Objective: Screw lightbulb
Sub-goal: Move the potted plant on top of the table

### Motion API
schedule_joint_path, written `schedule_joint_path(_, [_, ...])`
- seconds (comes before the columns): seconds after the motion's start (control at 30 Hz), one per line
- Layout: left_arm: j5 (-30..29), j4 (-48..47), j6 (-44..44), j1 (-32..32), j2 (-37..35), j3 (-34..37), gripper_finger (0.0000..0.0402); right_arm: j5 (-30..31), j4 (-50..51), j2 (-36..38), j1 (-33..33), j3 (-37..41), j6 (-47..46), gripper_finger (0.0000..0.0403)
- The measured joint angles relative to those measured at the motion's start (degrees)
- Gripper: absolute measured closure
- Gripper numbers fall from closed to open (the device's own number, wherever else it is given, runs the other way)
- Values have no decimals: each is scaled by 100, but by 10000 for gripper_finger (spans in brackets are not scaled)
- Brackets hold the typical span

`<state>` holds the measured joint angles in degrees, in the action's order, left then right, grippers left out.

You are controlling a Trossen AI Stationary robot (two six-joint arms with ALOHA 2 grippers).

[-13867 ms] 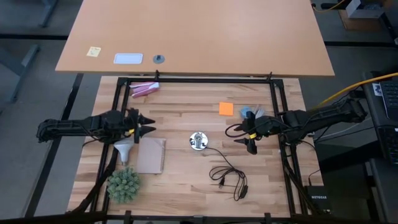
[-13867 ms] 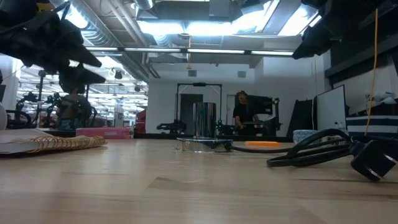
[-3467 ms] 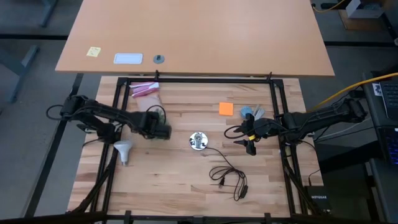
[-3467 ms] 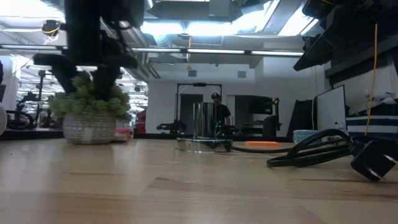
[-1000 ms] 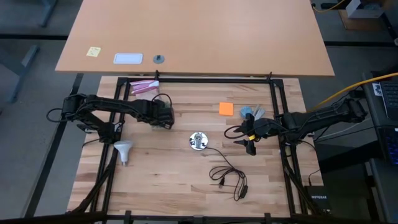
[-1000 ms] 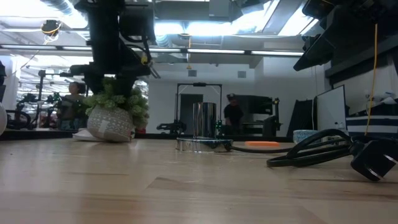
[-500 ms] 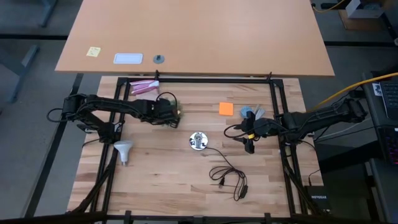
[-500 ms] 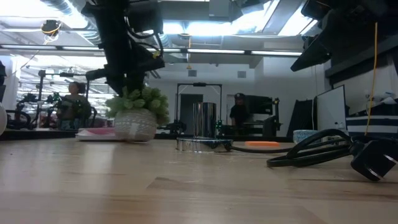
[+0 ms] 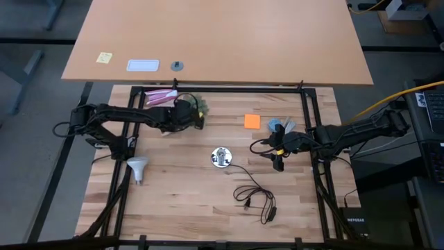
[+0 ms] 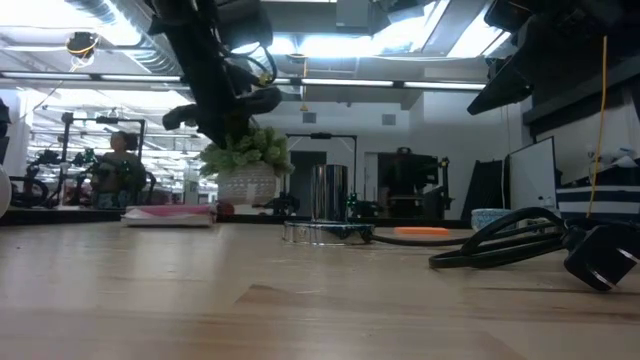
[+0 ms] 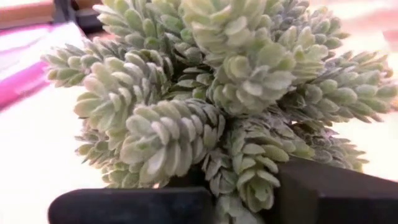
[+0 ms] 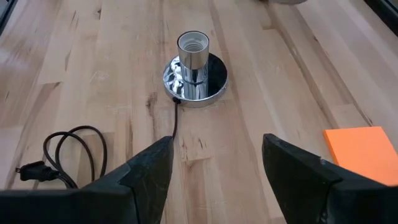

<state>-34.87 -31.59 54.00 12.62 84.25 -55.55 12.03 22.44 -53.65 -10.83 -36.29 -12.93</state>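
Left pincer [image 9: 192, 113] at far-left part of the light wooden slatted desk [image 9: 208, 208], clamped on the spiky green ball plant in a pale woven pot [image 9: 196, 108]; plant lifted clear of the desk in the low view [image 10: 246, 165], dark fingers [image 11: 329, 193] closed against its leaves in the left wrist view. Pink flat packet [image 9: 161, 98] just beside the plant, near the far-left corner of the black frame.

Small frosted white cone-shaped lightbulb with silvery screw end [image 9: 138, 167] lying on its side near the desk's left edge, well apart from both pincers, untouched.

Round silver socket disc with upright white-rimmed holder [image 9: 221, 157] near desk centre; thin black cord [image 9: 251, 194] trailing from it toward the near edge, coiled, ending in a plug. Socket mouth bare in the right wrist view [image 12: 193, 59].

Right pincer [image 9: 275, 154] hovering right of the socket, fingers [image 12: 149, 174] spread wide, holding nothing, aimed at the socket.

Orange square sticky pad [image 9: 252, 121] on the desk beyond the right pincer; bluish small item [image 9: 279, 126] just beside it, too small to identify.

Second plain wooden desk [image 9: 277, 42] behind, carrying a white flat rectangle [image 9: 143, 66], a yellow note [image 9: 105, 57] and a small dark round piece [image 9: 178, 66].
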Motion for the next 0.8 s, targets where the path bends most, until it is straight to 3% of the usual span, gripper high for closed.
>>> schedule_joint_path(0.27, [62, 734, -792, 967, 237, -2, 377, -2, 0, 0, 0, 0, 0, 157])
schedule_joint_path(0.5, [765, 1341, -1265, 1713, 966, -9, 371, -2, 4, -2, 0, 0, 0, 157])
schedule_joint_path(0.8, [923, 1878, -1380, 1904, 1343, -35, 369, 12, 0, -2, 0, 0, 0, 157])
